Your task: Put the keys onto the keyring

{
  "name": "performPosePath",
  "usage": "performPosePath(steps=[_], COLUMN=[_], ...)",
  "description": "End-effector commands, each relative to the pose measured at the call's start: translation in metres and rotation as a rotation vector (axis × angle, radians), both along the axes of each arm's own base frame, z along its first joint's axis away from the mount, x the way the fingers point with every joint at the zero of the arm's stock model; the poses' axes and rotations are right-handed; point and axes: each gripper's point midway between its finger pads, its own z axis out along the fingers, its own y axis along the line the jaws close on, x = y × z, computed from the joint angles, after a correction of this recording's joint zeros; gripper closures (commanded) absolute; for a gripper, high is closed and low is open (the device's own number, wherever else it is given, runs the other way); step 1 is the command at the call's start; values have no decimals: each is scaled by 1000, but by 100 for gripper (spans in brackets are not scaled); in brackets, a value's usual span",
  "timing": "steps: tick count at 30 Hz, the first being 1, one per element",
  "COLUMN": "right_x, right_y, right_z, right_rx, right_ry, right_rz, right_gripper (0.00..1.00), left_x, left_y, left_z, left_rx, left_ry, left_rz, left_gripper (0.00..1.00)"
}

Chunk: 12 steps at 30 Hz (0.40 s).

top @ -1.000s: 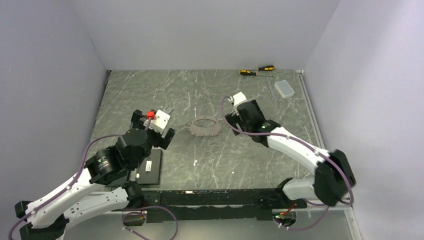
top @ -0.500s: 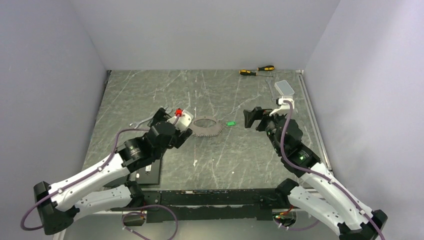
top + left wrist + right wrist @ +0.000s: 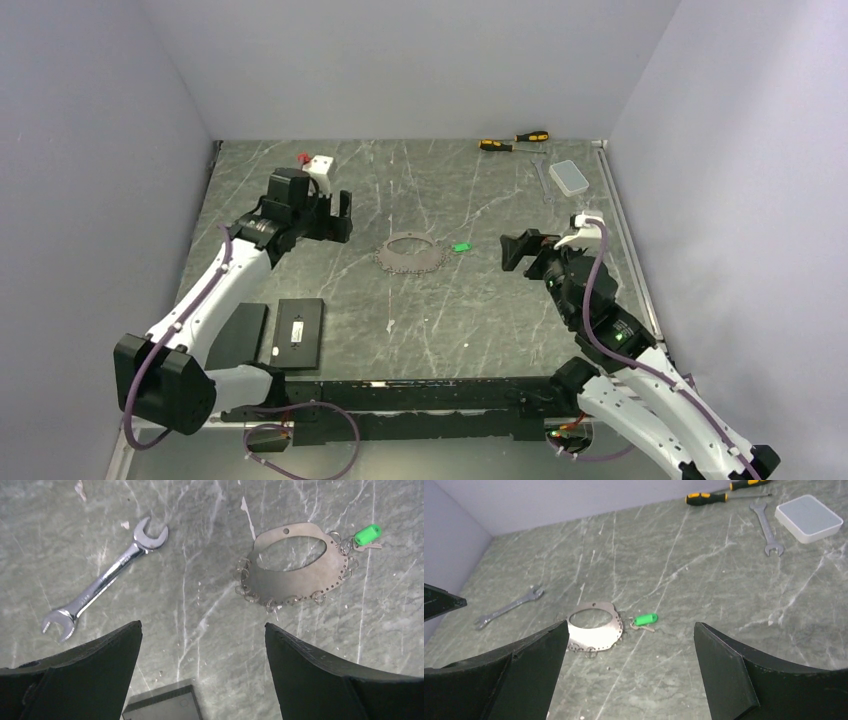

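Note:
The keyring [image 3: 410, 254] lies flat mid-table, a thin grey plate ring with small wire loops along its rim. It also shows in the left wrist view [image 3: 300, 582] and the right wrist view [image 3: 599, 636]. The green-headed key [image 3: 461, 246] lies on the table against the ring's right rim [image 3: 367, 534] [image 3: 645, 619]; I cannot tell whether it is joined to a loop. My left gripper [image 3: 338, 217] [image 3: 202, 625] is open and empty, left of the ring. My right gripper [image 3: 515, 250] [image 3: 631, 624] is open and empty, right of the key.
A silver wrench [image 3: 102, 582] lies left of the ring. Two flat black boxes [image 3: 300, 332] sit at the near left. Two screwdrivers [image 3: 512, 141], a second wrench [image 3: 541, 180] and a white box [image 3: 570, 178] lie at the back right. Walls enclose the table.
My left gripper has swung down and toward the back of the table. My right gripper has drawn back to the right, uncovering the key beside the ring.

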Motion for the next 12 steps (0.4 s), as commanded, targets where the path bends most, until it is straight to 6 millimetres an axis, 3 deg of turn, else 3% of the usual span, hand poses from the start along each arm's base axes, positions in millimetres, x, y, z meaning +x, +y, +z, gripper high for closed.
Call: performPosePath(steps=[1, 6, 12], right_x=[-4, -7, -3], right_y=[-1, 7, 5], right_z=[1, -5, -2], right_rx=[37, 52, 31], right_ry=[14, 15, 17], right_rz=[-5, 41, 20], right_gripper=[0, 0, 0], left_x=[-10, -13, -17], left_y=[-6, 18, 21], left_z=[4, 19, 26], left_rx=[-68, -13, -9], left_ry=[29, -65, -89], left_rz=[-2, 84, 84], left_gripper=[4, 3, 6])
